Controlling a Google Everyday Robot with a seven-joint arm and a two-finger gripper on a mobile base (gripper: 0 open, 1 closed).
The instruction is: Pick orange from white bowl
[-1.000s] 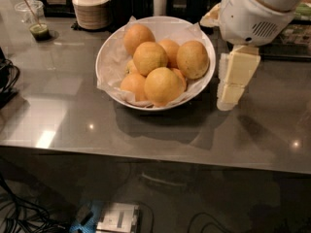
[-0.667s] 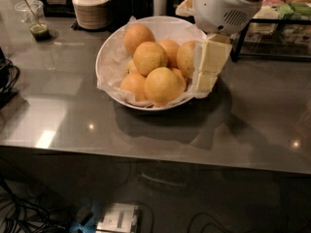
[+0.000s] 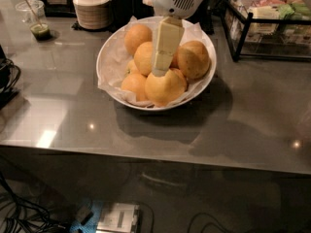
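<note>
White bowl (image 3: 108,57), piled with fruit, sits at your 12. Gripper (image 3: 159,71) hangs tip-down over its centre; it's spread. Target orange (image 3: 167,89) lies just at 6 o'clock of the tip. Neighbours crowd 9 and 3, so drop straight down.

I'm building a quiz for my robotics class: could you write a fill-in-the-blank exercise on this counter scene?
The round yellow-orange oranges lie on crumpled white ___ inside the wide white bowl.
The robot's cream-coloured gripper hangs over the white ___.
The small clear cup at the far left holds something ___ at its bottom.
The wire rack at the right is coloured ___.
Missing words: paper; bowl; green; black.
</note>
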